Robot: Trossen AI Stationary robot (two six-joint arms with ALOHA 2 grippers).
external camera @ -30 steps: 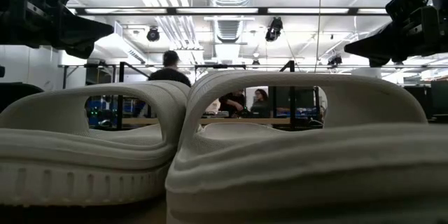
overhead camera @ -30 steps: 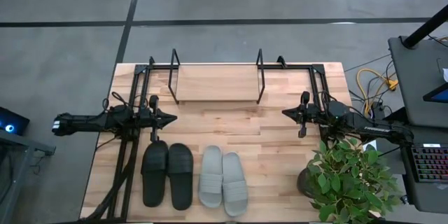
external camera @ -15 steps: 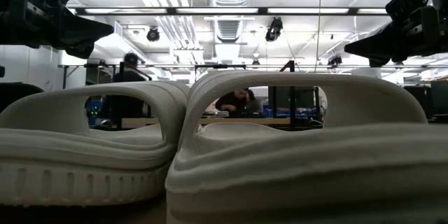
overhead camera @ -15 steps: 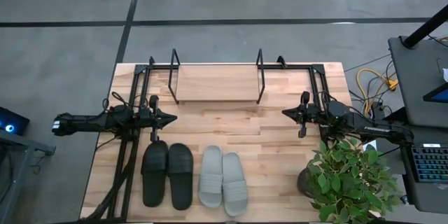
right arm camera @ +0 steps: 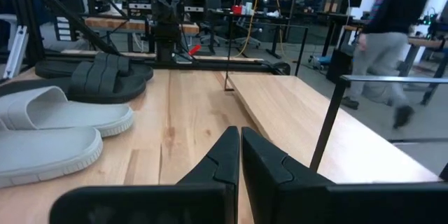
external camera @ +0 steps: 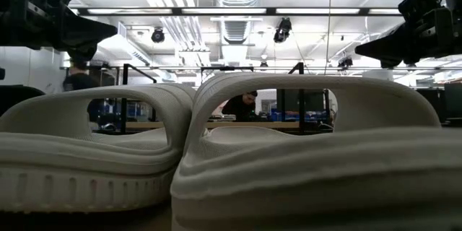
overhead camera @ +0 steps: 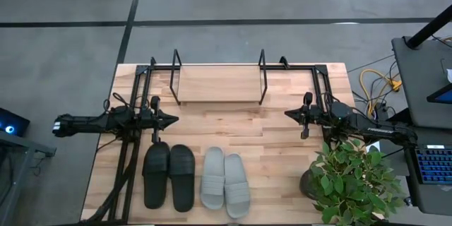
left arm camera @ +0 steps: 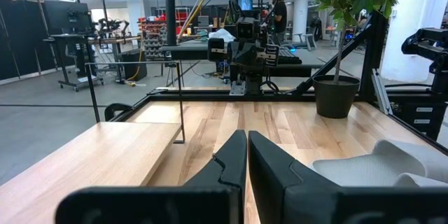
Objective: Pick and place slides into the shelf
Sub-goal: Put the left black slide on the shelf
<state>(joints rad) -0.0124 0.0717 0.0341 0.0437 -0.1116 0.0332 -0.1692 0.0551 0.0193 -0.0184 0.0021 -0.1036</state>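
left pincer (overhead camera: 171, 120) and right pincer (overhead camera: 289, 114) pressed together above table, grey slides (external camera: 231, 151) blocking low view, shelf (overhead camera: 217, 83) partly hidden there

Matt, seemingly foam slides (overhead camera: 197, 176); wooden table (overhead camera: 275, 148).

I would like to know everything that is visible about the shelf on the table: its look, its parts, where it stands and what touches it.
The shelf is a low rack: a light wooden board between thin black wire uprights, one at each end. It stands flat on the table, at the edge far from the slides, about centred between the two arms. Its board is bare, with no slide on it. The black pair and the grey pair lie apart from it on the table. Neither gripper touches it.
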